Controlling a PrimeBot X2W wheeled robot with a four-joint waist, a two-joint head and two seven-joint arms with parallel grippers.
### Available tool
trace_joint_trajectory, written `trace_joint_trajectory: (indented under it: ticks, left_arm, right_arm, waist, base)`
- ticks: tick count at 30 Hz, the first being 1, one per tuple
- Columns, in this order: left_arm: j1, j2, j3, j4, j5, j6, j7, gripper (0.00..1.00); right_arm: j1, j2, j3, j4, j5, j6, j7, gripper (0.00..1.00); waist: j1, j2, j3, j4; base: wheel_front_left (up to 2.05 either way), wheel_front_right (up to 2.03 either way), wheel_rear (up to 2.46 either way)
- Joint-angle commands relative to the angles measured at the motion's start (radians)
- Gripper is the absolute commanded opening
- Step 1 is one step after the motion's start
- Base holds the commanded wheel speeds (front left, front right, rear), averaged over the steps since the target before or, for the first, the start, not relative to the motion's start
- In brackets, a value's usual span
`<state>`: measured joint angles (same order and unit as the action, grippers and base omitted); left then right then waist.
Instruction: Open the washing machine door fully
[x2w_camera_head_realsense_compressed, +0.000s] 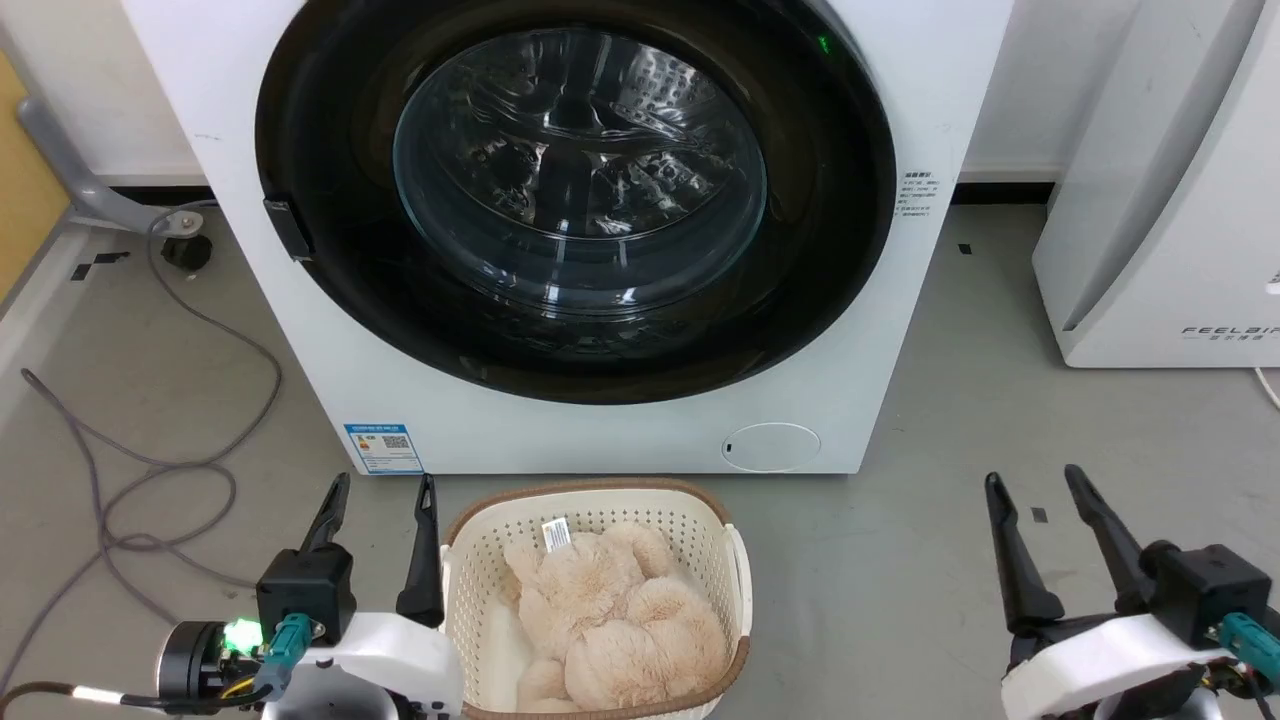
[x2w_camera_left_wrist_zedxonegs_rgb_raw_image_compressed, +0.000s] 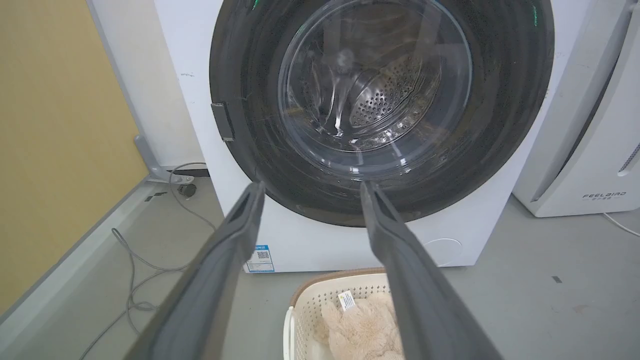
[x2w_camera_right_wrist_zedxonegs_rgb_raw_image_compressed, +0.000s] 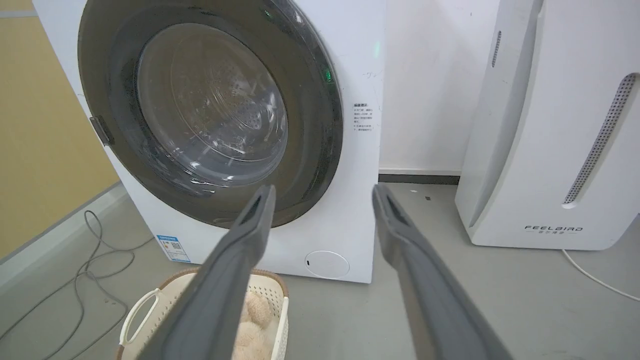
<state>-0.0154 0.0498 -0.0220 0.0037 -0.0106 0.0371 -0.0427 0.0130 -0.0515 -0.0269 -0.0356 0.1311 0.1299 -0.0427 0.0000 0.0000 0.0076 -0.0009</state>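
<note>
The washing machine is a white front-loader standing straight ahead of me. Its door is a round glossy black ring with a bulging glass bowl, lying flat and closed against the front, also seen as the door and the door. A small dark handle sits at the door's left edge. My left gripper is open at the lower left, well short of the machine. My right gripper is open at the lower right, holding nothing.
A cream laundry basket with a beige plush toy stands on the floor between my arms, just before the machine. A white FEELBIRD appliance stands at the right. Grey cables trail over the floor at the left.
</note>
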Motion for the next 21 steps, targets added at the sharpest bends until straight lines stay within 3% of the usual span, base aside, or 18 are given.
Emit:
trace_joint_trajectory:
  ticks: [1,2,3,11,21]
  left_arm:
    - [-0.006,0.000,-0.004,-0.004,-0.006,0.009,-0.011,1.00]
    - [-0.006,0.000,-0.005,-0.005,-0.007,0.011,-0.013,1.00]
    - [-0.007,0.000,-0.006,-0.005,-0.007,0.012,-0.015,1.00]
    - [-0.010,0.000,-0.014,-0.006,-0.011,0.024,-0.032,1.00]
    - [-0.013,0.000,-0.022,-0.009,-0.015,0.038,-0.053,1.00]
  right_arm:
    - [-0.001,0.000,-0.005,-0.011,0.022,0.000,-0.011,1.00]
    - [-0.001,0.000,-0.005,-0.013,0.030,0.000,-0.013,0.24]
    - [-0.001,0.000,-0.006,-0.014,0.040,0.000,-0.015,0.00]
    - [-0.005,0.000,-0.006,-0.012,0.169,0.000,-0.032,0.00]
    - [-0.034,0.000,-0.033,0.030,0.480,0.000,-0.053,0.00]
  waist:
    - [0.0000,0.0000,0.001,0.000]
    - [0.0000,0.0000,0.001,0.000]
    - [0.0000,0.0000,0.001,0.000]
    - [0.0000,0.0000,0.004,0.002]
    - [0.0000,0.0000,0.010,0.007]
  base:
    - [0.00,0.00,0.00]
    - [0.00,0.00,0.00]
    - [0.00,0.00,0.00]
    - [0.00,0.00,0.00]
    - [0.00,0.00,0.00]
